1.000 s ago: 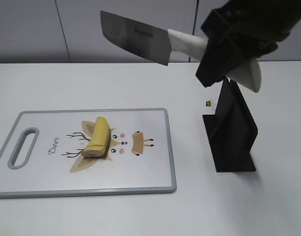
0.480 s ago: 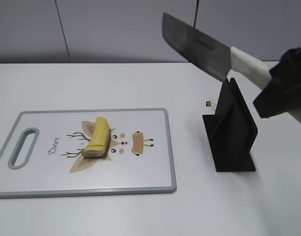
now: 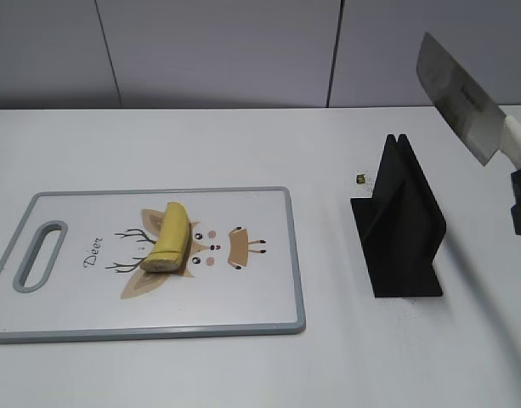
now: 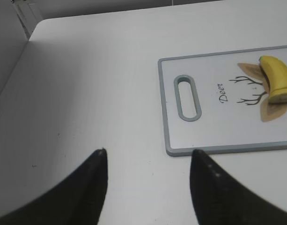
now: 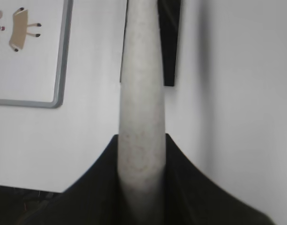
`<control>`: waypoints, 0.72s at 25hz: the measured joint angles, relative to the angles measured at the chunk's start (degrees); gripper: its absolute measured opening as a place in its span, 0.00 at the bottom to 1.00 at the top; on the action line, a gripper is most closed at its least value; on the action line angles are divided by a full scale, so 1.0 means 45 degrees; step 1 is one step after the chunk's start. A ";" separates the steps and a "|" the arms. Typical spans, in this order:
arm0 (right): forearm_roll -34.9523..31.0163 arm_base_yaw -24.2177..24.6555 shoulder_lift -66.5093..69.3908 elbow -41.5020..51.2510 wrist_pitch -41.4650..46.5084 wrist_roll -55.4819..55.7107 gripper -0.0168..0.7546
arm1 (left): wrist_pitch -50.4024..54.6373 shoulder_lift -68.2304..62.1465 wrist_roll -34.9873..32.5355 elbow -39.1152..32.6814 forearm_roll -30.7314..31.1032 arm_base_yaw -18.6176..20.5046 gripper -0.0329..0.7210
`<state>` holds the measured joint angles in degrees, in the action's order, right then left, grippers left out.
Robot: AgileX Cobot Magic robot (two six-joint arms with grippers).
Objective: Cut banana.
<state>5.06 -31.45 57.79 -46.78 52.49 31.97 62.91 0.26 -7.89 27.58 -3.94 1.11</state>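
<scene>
A short yellow banana (image 3: 169, 237) lies on the deer print of the white cutting board (image 3: 260, 297), its pale cut end toward the front; it also shows in the left wrist view (image 4: 276, 79). My right gripper (image 5: 141, 140) is shut on the white handle of a cleaver knife (image 3: 460, 98), held in the air at the far right, above and right of the black knife stand (image 3: 400, 225). Only a bit of that gripper shows at the exterior view's right edge. My left gripper (image 4: 148, 152) is open and empty over bare table, left of the board's handle end (image 4: 187, 97).
A small dark-and-gold object (image 3: 360, 178) lies on the table behind the stand. The table's left edge meets a grey wall (image 4: 7, 56). The board's grey rim (image 5: 59, 79) shows left of the knife handle in the right wrist view.
My right gripper has carried the knife from above the table's middle to the far right, past the stand. The banana and board have not moved.
</scene>
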 joint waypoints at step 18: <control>0.2023 0.0000 0.4035 0.1141 -0.4293 0.2043 0.23 | -0.0024 0.0000 0.0126 0.0000 0.0056 0.0000 0.76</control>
<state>14.16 -31.45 75.95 -41.65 33.17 41.17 62.80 0.26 -7.32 27.58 -3.68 1.11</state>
